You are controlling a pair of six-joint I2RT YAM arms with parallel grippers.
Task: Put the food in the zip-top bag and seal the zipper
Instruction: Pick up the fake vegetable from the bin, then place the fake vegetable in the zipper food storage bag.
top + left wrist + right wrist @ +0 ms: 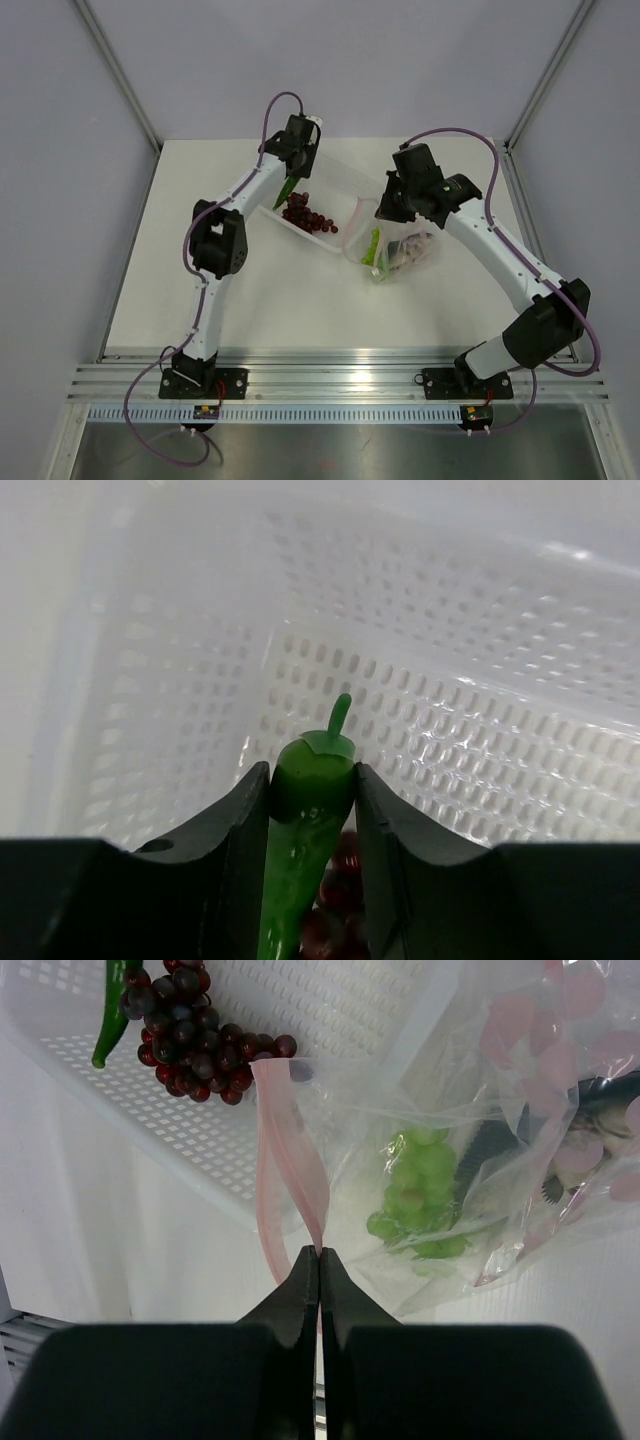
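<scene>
Black fingers (250,820) of your left hand (311,775) fill the bottom of the left wrist view. They are partly closed and pinch the green chili pepper (300,870) just under its stem cap, over the white tray (450,730). It looks glossy, light and stiff, so likely slippery; the thick shoulder is the right place to hold it.

Right wrist view: your right hand (318,1252) is fully closed, tips nipping the pink zipper (285,1150) of the zip-top bag (400,1110), whose mouth stands just beside the tray. The film looks thin, soft and crinkly, and the strip is probably the only firm hold. A bunch of green grapes (420,1190) sits inside the bag; the small grey fish (600,1125) seems deeper in, blurred. The dark red grape bunch (190,1050) lies in the tray.

Top view: tray and bag meet mid-tabletop (250,290), with the chili at the tray's left end beside the grapes.
</scene>
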